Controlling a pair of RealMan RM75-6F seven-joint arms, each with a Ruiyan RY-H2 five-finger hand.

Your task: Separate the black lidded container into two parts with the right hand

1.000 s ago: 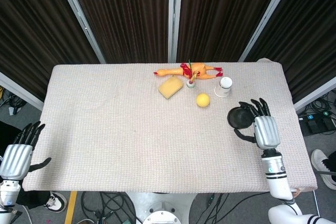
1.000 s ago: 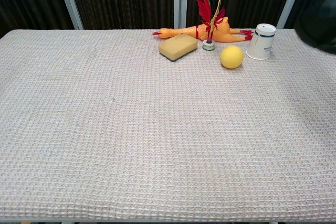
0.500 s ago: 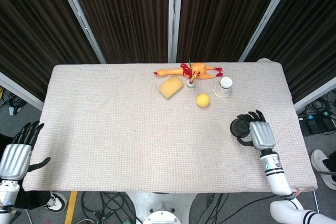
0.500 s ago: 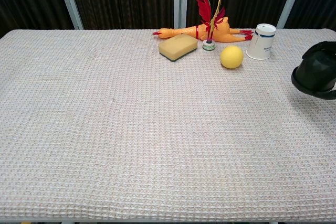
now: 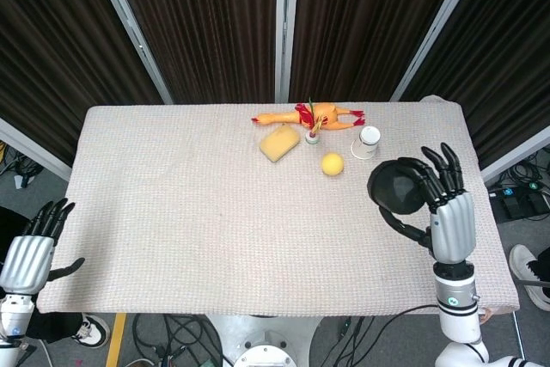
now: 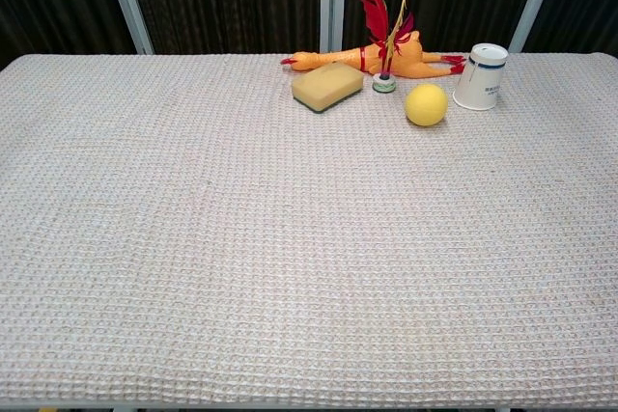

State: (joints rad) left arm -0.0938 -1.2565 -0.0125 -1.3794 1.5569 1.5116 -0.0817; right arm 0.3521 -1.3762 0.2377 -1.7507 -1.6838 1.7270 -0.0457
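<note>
Silver and black, the left hand hangs low by the near corner of the table, fingers apart and holding nothing. On the other side, the right hand wraps its fingers around the black lidded container. Farther back sit a yellow ball, a white cup, a sponge and a rubber chicken.

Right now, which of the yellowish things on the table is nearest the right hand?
The round yellow ball; the yellow sponge block and orange rubber chicken lie farther left from the right hand.
</note>
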